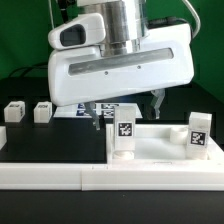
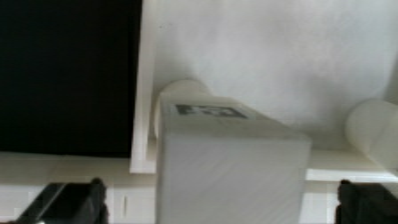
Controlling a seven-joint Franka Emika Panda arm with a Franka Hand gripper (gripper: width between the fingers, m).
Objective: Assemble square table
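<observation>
The white square slab (image 1: pixel 160 152) lies on the black table at the exterior view's right. Two white tagged legs stand upright on it, one at its near left corner (image 1: pixel 124 130) and one at the right (image 1: pixel 199 134). My gripper (image 1: pixel 126 112) hangs over the left one, open, with a finger on each side. In the wrist view that leg (image 2: pixel 222 150) rises between the dark fingertips (image 2: pixel 80 200) with a gap on both sides, the gripper (image 2: pixel 222 205) is not touching it, and a round white socket (image 2: pixel 377 130) shows at the edge. Two more legs (image 1: pixel 14 112) (image 1: pixel 42 111) lie loose at the exterior view's left.
A long white border rail (image 1: pixel 60 176) runs along the front of the table. Behind the gripper a strip of the marker board (image 1: pixel 72 108) shows. Black tabletop (image 2: pixel 63 80) lies beside the slab.
</observation>
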